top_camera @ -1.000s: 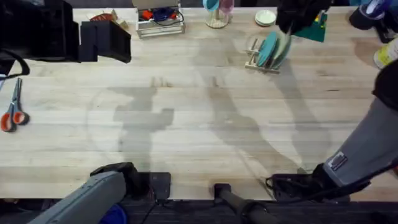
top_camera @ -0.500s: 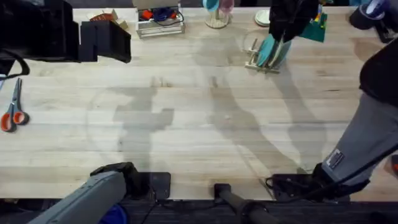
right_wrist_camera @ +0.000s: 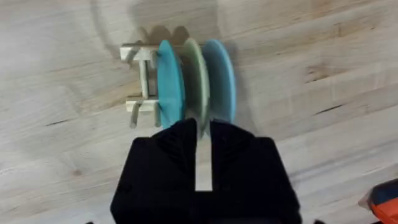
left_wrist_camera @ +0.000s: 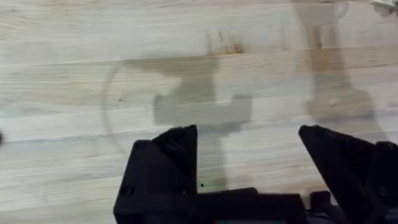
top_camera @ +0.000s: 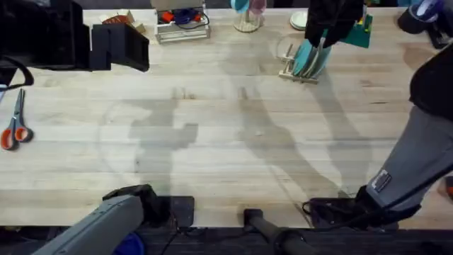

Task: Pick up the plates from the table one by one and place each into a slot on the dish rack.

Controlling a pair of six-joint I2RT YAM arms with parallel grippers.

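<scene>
1. While the left gripper (left_wrist_camera: 249,155) hangs high over bare wood at the table's (top_camera: 212,120) far left, its black fingers (left_wrist_camera: 168,155) stand wide apart with nothing between them.
2. Scissors (top_camera: 14,127) with orange handles lie at the far-left edge, and a wire basket (top_camera: 182,27) of coloured items sits along the far side.
3. At the far right, the dish rack (right_wrist_camera: 140,81) carries three upright plates side by side: a teal-blue plate (right_wrist_camera: 169,84), a pale plate (right_wrist_camera: 196,81) in the middle slot, and another blue plate (right_wrist_camera: 221,78).
4. Directly above the rack, the right gripper (right_wrist_camera: 202,146) has let go of the pale plate's rim, fingers slightly parted.
</scene>
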